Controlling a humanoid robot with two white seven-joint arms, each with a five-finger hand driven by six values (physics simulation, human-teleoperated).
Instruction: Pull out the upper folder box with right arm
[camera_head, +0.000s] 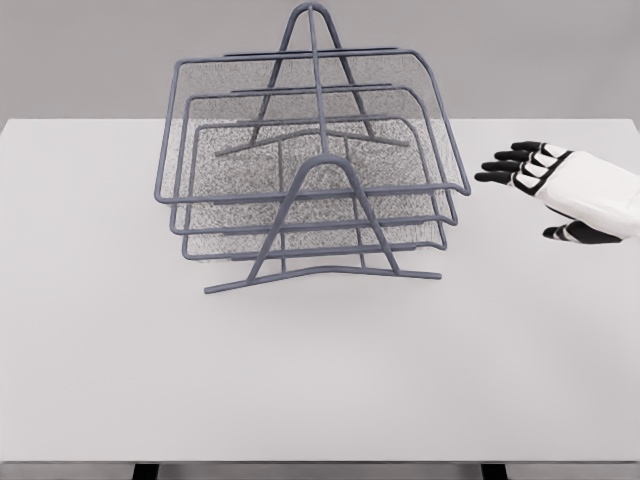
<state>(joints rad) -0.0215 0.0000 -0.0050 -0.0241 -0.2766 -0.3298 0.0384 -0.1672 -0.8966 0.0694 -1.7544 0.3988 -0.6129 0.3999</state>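
Note:
A grey wire rack (310, 170) with three stacked mesh trays stands on the white table (320, 380), a little left of the middle. The upper tray (300, 130) is the widest and sits highest, its front rim facing me. My right hand (545, 190) hovers to the right of the rack, level with the trays, a short gap away from the upper tray's right corner. Its black fingers (510, 165) are spread and point left toward the rack, holding nothing. The left arm does not show.
The rack's A-shaped front leg (325, 270) reaches out over the table toward me. The table's front edge (320, 462) runs along the bottom of the view.

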